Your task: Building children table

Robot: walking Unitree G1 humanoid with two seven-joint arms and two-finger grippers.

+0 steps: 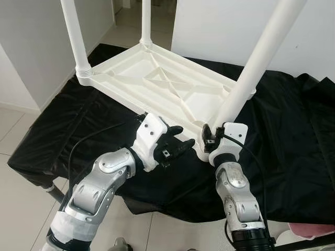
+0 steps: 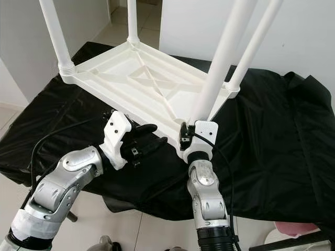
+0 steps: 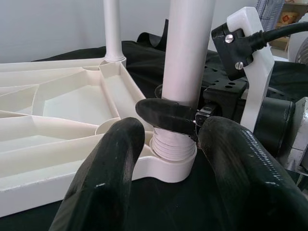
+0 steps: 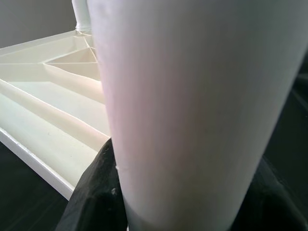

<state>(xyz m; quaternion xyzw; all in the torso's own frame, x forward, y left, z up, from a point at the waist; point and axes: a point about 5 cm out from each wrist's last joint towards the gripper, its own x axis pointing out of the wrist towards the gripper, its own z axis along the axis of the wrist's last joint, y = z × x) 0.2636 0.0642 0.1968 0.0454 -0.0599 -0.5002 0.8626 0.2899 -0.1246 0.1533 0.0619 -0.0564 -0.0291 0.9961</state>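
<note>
Tabletop [image 1: 157,78], white plastic and turned upside down, lies on a black cloth [image 1: 293,151] that covers the bench, its ribbed underside facing up. Four white legs stand up from its corners: one at the far left corner [image 1: 76,39], one at the far corner [image 1: 146,21], one at the right corner [image 2: 256,44], and the near leg [image 1: 256,65] rising from the corner closest to the robot.

The right gripper [image 1: 215,137] is clamped around the base of the near leg, just above its threaded collar [image 3: 168,147] where it meets the corner socket. In the left wrist view one black finger of it [image 3: 166,115] wraps across the front of the leg, and the right wrist view has the leg pressed close between dark fingers [image 4: 96,192].

The left gripper [image 1: 178,144] hovers just beside that same corner, over the cloth, with its fingers [image 3: 108,183] spread apart and holding nothing, pointed toward the leg base.

Pale tiled floor [image 1: 15,120] shows beyond the left edge of the bench.
</note>
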